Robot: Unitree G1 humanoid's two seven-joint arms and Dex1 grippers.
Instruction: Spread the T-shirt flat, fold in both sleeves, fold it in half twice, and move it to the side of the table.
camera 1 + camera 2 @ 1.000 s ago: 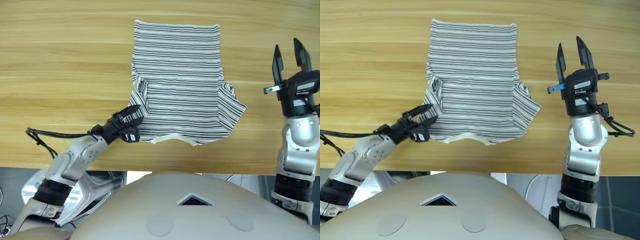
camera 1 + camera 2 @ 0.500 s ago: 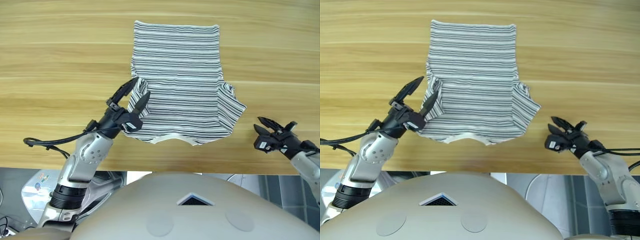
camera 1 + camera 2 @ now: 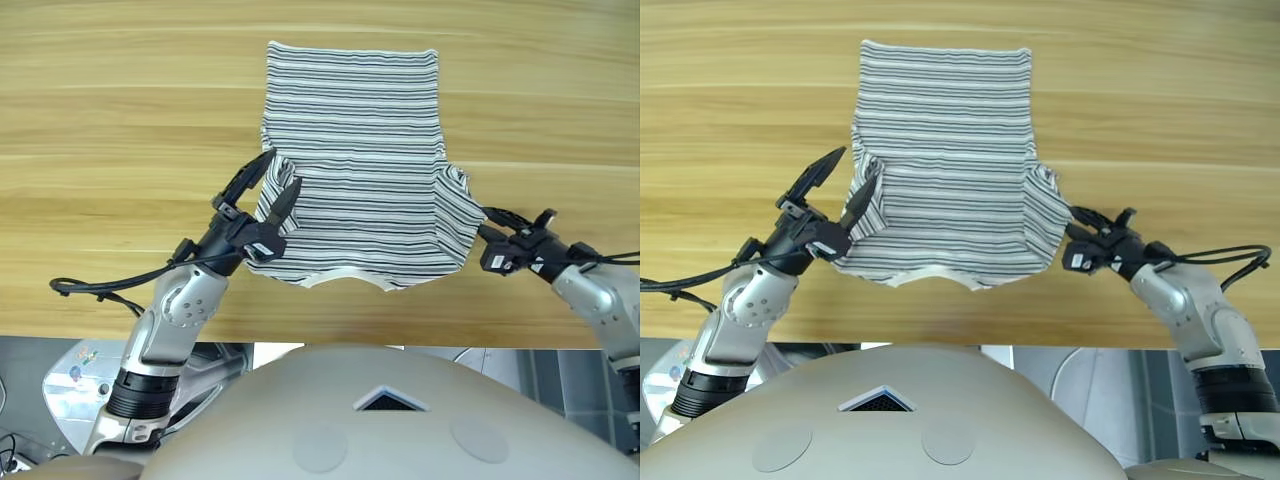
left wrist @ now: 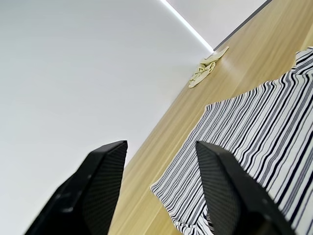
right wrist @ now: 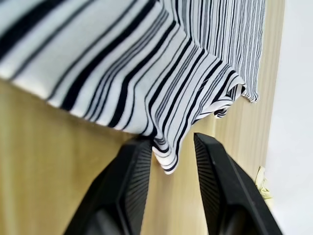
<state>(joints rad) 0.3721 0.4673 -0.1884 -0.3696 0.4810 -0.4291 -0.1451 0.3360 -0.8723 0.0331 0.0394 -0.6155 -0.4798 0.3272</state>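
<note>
The striped T-shirt [image 3: 355, 150] lay in the middle of the wooden desk [image 3: 120, 130], with its hem at the far side and its neckline toward the near edge. On the robot's left its sleeve was bunched in against the body of the shirt. The right sleeve [image 3: 462, 212] stuck out to the side in a rumpled flap.

The left end effector [image 3: 284, 169] was raised above the shirt's left side, just over the bunched sleeve. Its two dark fingers [image 4: 105, 181] were spread wide, with nothing between them. In the left wrist view the striped cloth lay beyond those fingers.

The right end effector [image 3: 484, 224] sat low over the desk at the outer tip of the right sleeve. In the right wrist view its fingers [image 5: 127, 186] stood apart, one on each side of the sleeve's corner. They did not look pressed onto the cloth, though I could not tell for certain whether either one touched it.

Far along the desk, well apart from the shirt, lay a small pale yellow crumpled thing [image 4: 208, 68], near a white wall [image 4: 73, 58].
</note>
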